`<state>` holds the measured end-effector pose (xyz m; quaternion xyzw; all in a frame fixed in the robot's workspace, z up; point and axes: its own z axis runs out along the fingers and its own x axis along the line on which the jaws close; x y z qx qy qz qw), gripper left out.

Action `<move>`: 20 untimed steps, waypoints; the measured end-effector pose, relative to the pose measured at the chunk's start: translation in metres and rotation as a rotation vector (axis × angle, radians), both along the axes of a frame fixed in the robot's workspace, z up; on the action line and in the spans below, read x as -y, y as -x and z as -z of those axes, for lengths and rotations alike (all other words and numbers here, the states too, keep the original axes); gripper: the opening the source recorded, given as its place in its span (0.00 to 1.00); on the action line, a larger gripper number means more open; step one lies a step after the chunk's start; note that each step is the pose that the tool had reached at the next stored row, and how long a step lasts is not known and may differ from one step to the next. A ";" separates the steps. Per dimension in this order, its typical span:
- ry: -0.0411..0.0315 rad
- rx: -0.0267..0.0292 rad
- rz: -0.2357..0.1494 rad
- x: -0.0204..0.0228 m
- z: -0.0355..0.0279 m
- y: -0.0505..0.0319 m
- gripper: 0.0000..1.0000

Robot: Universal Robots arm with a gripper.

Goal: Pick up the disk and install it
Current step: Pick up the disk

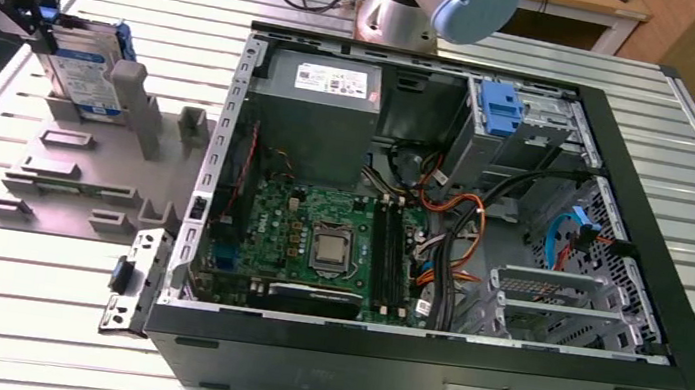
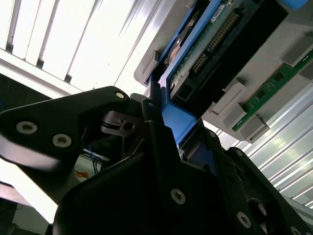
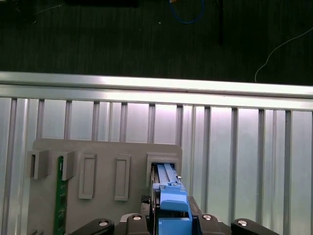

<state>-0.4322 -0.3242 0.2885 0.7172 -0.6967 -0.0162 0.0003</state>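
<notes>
Fingers (image 2: 155,122) grip the upright disk (image 1: 84,78) by its blue edge.

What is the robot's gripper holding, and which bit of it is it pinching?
The gripper is shut on the disk, pinching the blue carrier rail at its upper end, while the disk stands in the grey holder.

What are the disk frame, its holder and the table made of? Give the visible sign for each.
The disk frame: bright blue, matte, moulded, likely plastic. Holder: plain grey, dull, with moulded slots, probably plastic, perhaps printed. Table: silvery ribbed slats with bright glare, looks like bare aluminium.
</notes>
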 end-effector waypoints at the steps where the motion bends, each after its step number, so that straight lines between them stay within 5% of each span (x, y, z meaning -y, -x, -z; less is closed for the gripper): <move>1: 0.0000 0.0000 0.000 0.0000 0.0000 0.0000 0.37; 20: -0.0003 -0.0001 0.000 -0.0001 -0.0049 0.0000 0.38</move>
